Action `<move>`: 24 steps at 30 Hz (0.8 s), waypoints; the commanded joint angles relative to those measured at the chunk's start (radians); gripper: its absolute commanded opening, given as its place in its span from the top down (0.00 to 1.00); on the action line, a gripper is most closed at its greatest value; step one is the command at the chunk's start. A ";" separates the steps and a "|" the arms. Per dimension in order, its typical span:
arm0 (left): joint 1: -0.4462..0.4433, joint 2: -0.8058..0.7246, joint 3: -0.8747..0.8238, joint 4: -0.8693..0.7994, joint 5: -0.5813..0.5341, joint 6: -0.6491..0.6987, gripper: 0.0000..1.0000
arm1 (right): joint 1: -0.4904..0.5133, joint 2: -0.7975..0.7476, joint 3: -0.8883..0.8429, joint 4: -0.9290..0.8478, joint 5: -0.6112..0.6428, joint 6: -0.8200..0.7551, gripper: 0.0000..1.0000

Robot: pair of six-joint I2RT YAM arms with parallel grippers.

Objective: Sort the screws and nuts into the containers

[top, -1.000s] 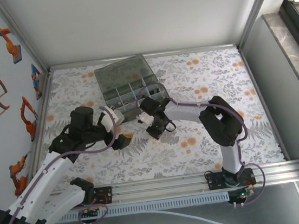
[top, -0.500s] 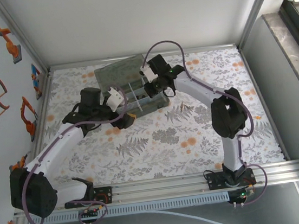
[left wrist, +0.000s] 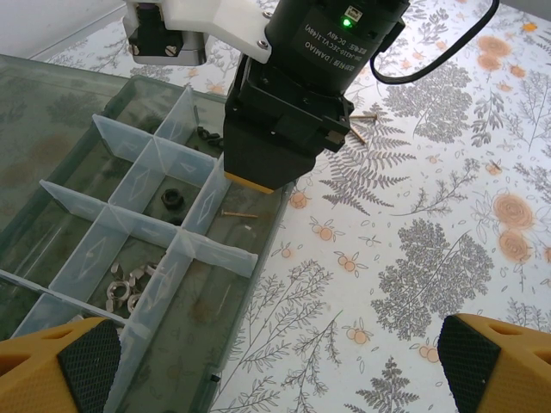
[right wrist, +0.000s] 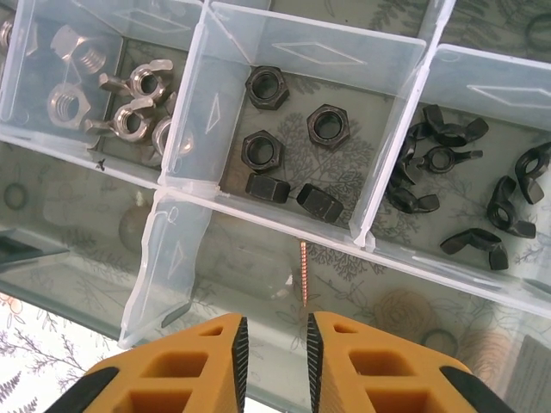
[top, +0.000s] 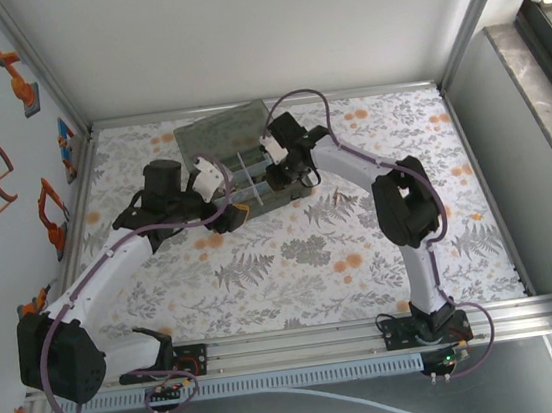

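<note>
Right tool [right wrist: 274,344] now above the containers [right wrist: 196,112], left tool [top: 235,215] nearer them than before.

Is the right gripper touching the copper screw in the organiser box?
Apart. In the left wrist view the copper screw lies flat in the organiser box, with a small gap showing between it and the right gripper above.

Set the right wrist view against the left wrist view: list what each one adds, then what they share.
Right wrist view: the right gripper, its fingertips narrowly apart and empty, and five black hex nuts that can be counted in one compartment.

Left wrist view: the left gripper spread wide, the floral table cover, and loose screws lying on it beside the box.

Both: the smoky-grey plastic organiser box with thin dividers, the silver nuts, and one copper-coloured screw lying in the compartment next to the hex nuts.
</note>
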 commanded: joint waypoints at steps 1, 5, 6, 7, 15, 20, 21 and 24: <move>0.006 -0.020 -0.013 0.005 0.022 -0.010 0.03 | -0.004 -0.022 0.005 -0.014 0.019 0.009 0.75; 0.006 -0.016 -0.011 0.003 0.025 -0.010 0.03 | -0.025 -0.100 -0.038 -0.024 0.106 0.029 0.68; 0.006 -0.014 -0.011 0.001 0.027 -0.009 0.03 | -0.039 -0.125 -0.068 -0.024 0.132 0.048 0.66; 0.006 -0.012 -0.011 0.000 0.033 -0.010 0.03 | -0.063 -0.151 -0.106 -0.024 0.144 0.072 0.66; -0.005 0.026 -0.002 0.003 0.180 -0.024 0.03 | -0.171 -0.246 -0.395 -0.010 0.226 0.297 0.67; -0.042 0.025 -0.006 -0.005 0.186 -0.006 0.03 | -0.171 -0.201 -0.432 0.024 0.203 0.364 0.71; -0.045 0.023 -0.006 -0.008 0.185 -0.003 0.03 | -0.171 -0.195 -0.432 0.028 0.207 0.371 0.71; -0.049 0.019 -0.007 -0.015 0.177 0.002 0.03 | -0.171 -0.178 -0.424 0.032 0.237 0.378 0.74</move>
